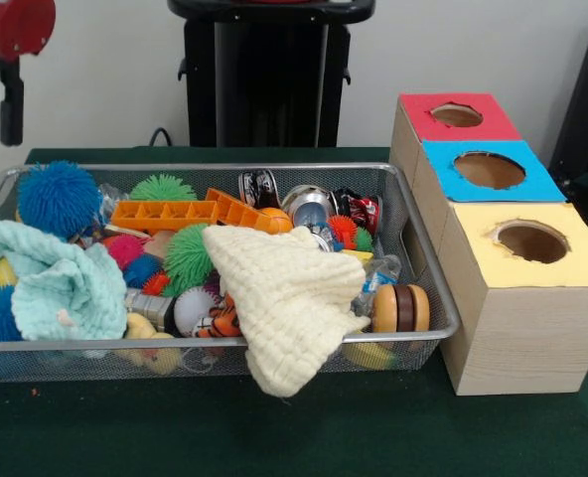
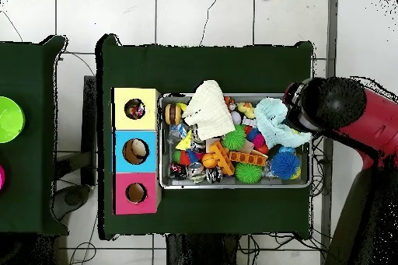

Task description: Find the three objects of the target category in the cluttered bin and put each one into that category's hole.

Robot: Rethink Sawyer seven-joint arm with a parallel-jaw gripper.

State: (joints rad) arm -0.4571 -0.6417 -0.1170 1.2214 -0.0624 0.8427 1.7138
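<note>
The wire mesh bin (image 1: 413,248) stands on the green table, full of clutter. It also shows in the overhead view (image 2: 233,186). In it lie a cream knitted cloth (image 1: 284,298) draped over the front rim, a mint cloth (image 1: 56,283), a blue spiky ball (image 1: 58,197), green spiky balls (image 1: 187,253), an orange tray (image 1: 165,213), crushed cans (image 1: 309,204) and a toy hamburger. Beside the bin stand three wooden boxes with holes, topped red (image 1: 457,115), blue (image 1: 489,170) and yellow (image 1: 532,241). The arm's end (image 2: 299,110) hovers over the bin's end by the mint cloth; its gripper is partly hidden.
The black pedestal (image 1: 269,70) stands behind the bin. The red gripper body (image 1: 11,25) shows at the top left of the front view. In the overhead view a second green table at the left carries a green bowl (image 2: 8,120).
</note>
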